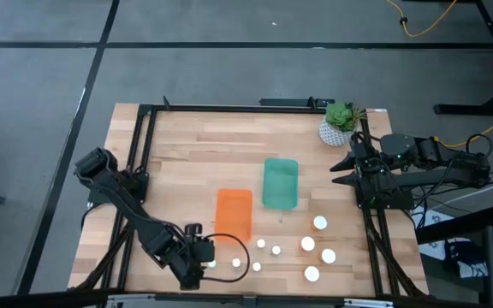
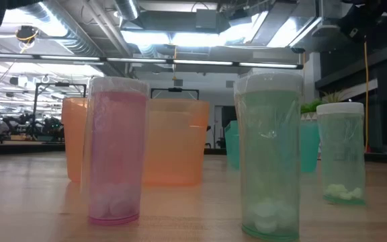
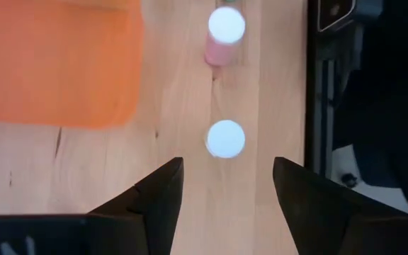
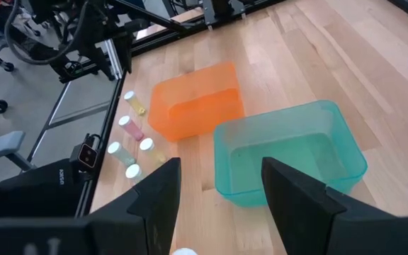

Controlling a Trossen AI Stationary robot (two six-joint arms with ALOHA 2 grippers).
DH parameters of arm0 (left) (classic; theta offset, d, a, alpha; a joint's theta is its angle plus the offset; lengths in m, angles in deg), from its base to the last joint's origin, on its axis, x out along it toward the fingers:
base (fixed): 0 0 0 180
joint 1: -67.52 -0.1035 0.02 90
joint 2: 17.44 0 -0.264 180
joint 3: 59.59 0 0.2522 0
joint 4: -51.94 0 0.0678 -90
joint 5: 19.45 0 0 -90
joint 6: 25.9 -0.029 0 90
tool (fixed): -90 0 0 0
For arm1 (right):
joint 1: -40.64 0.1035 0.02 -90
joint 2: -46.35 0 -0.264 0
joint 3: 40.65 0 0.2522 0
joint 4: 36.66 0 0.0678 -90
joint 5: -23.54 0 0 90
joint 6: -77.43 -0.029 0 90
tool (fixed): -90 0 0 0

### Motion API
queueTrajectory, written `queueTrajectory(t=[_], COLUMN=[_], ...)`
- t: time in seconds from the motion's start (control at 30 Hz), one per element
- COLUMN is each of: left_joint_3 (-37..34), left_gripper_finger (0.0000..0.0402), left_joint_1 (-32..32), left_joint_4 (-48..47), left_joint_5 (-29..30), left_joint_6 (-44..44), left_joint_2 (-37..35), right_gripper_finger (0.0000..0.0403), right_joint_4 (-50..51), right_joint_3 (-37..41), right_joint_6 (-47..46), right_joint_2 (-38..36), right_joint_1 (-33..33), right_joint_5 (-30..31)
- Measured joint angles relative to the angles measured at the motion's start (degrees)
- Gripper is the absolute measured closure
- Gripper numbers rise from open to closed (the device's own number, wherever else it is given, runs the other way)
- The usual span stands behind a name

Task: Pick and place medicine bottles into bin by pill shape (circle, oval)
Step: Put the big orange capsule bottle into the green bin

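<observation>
1. You are looking at a light wooden slatted table [image 1: 187, 162] with an orange translucent plastic bin [image 1: 234, 214] and a teal translucent plastic bin [image 1: 280, 182] standing side by side near its middle, the teal one nearer the far edge.
2. The small white-capped medicine bottles [image 1: 307, 244] are standing upright in a loose cluster along the near edge, in front of both bins.
3. The left gripper [image 1: 205, 257] is hovering low at the near edge, just beside the near left corner of the orange bin. Its fingers [image 3: 158, 198] are standing wide apart and holding nothing.
4. In the left wrist view, one white-capped bottle [image 3: 226, 138] is sitting just ahead of the gap between those fingers, and a pink-tinted bottle [image 3: 225, 32] is standing beyond it.
5. The right gripper [image 1: 342, 166] is waiting at the right side of the table, near a white plant pot [image 1: 334, 133]. Its fingers [image 4: 296, 198] are spread wide and empty.
6. The low view is showing a pink-tinted bottle [image 2: 115, 151] and a green-tinted bottle [image 2: 269, 158] with white pills lying at their bottoms.
</observation>
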Motion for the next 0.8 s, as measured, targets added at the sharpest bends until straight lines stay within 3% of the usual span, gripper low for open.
queueTrajectory(t=[0.47, 0.6, 0.8], left_joint_3=[0.0, 0.0, 0.0], left_gripper_finger=[0.0190, 0.0190, 0.0190], left_joint_1=[0.0, 0.0, 0.0], left_joint_4=[0.1, 0.1, 0.1], left_joint_5=[0.5, 0.6, 3.2], left_joint_6=[0.0, 0.4, 0.4], left_joint_2=[1.3, 1.3, 1.3], right_gripper_finger=[0.0203, 0.0203, 0.0203], right_joint_4=[1.2, 1.1, 1.5], right_joint_3=[0.0, 0.0, 0.0], right_joint_6=[-0.3, -4.4, -10.7], right_joint_2=[0.0, 0.0, 0.0], right_joint_1=[0.0, 0.0, 0.0], right_joint_5=[0.0, -0.1, -8.1])
